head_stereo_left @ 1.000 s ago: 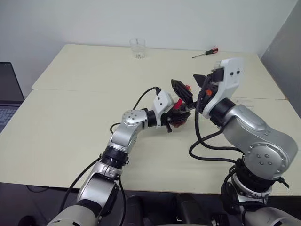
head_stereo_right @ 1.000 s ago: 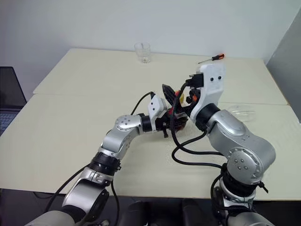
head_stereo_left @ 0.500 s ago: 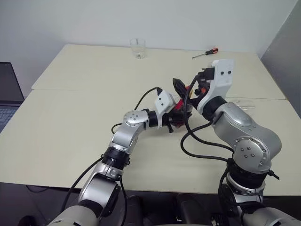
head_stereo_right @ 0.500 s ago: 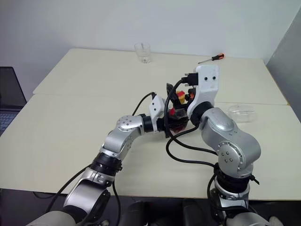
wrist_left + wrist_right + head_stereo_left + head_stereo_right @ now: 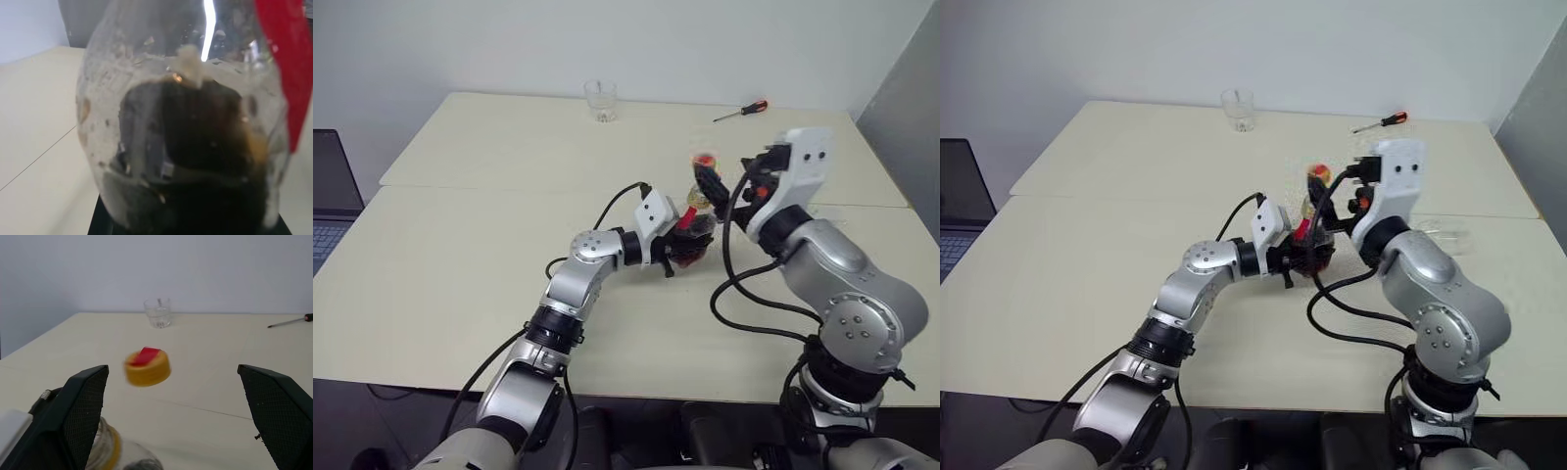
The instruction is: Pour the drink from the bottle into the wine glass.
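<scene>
Since a moment ago the right hand (image 5: 178, 399) has swung off to the right of the bottle (image 5: 186, 122), and a yellow cap (image 5: 146, 367) that was not visible before now hangs blurred in the air just above and beyond the bottle's neck

Above the counter (image 5: 470, 255) the left hand (image 5: 688, 247) is pinching the bottle's belly from the left and holding it upright, with the dark drink (image 5: 205, 161) low inside. The right hand's fingers are spread wide around nothing. Well to the right of the bottle, past the right arm, lies a clear piece that is probably the wine glass (image 5: 1446, 233); it seems to be on its side, though I cannot tell for sure. A tumbler (image 5: 599, 100) stands far beyond the bottle

Risks: the loose cap will likely drop and roll, perhaps off the counter. If the glass is indeed lying down, tipping the bottle now would spill the drink, so it needs righting first. Squeezing the soft open bottle could also slop liquid out
</scene>
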